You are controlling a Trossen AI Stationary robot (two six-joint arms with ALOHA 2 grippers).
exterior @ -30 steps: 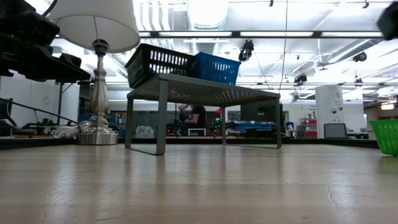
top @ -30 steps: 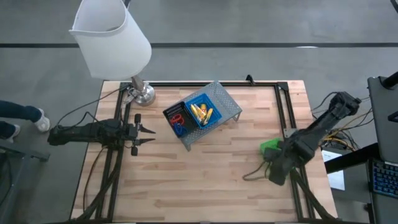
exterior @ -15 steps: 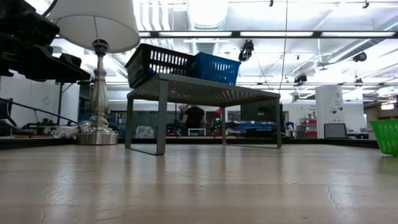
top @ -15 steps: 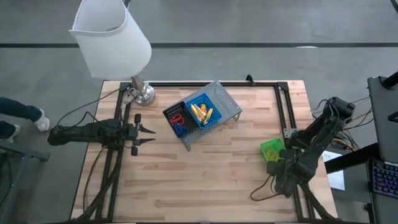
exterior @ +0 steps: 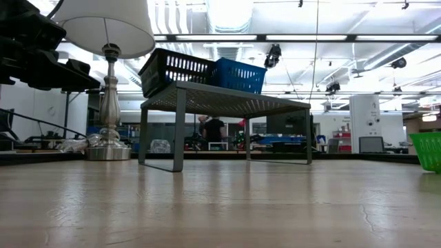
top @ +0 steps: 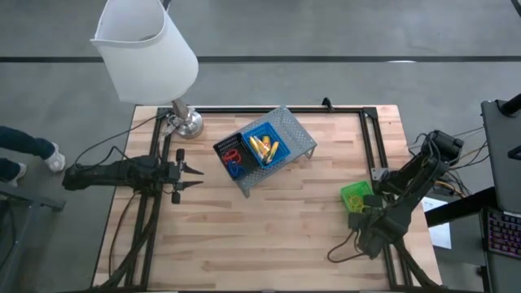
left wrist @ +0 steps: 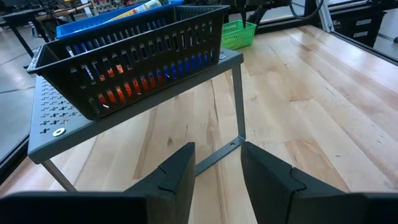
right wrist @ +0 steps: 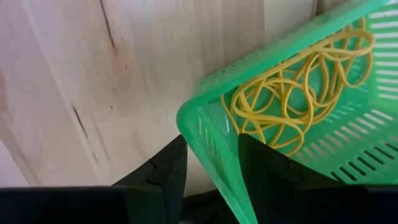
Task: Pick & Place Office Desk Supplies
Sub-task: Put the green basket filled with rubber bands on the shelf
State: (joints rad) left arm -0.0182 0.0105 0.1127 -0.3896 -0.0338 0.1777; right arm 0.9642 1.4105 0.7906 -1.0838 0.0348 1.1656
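Green plastic is filling the right wrist view, where the right gripper [right wrist: 208,168] is straddling a corner of the green bin [right wrist: 292,124]: one finger is sitting outside the wall and the other inside, the jaws partly open around the rim, so it looks to be closing on the wall, not gripping it yet. Yellow rubber bands [right wrist: 298,87] are lying tangled inside that bin. From above, the green bin [top: 355,196] is sitting near the right edge of the wooden table [top: 269,236], well apart from the metal stand [top: 297,138] at centre, which is carrying the black bin [top: 230,155] with red and blue loops and the blue bin [top: 264,146] with yellow pieces. The left gripper [top: 189,172] is waiting at the left side, pointing toward the stand, its jaws partly open and holding nothing. The step in hand seems to be taking hold of the green bin's rim to straighten it where it stands. The next move is likely calling for closing on the rim, then turning the bin straight on the table, near where it is.
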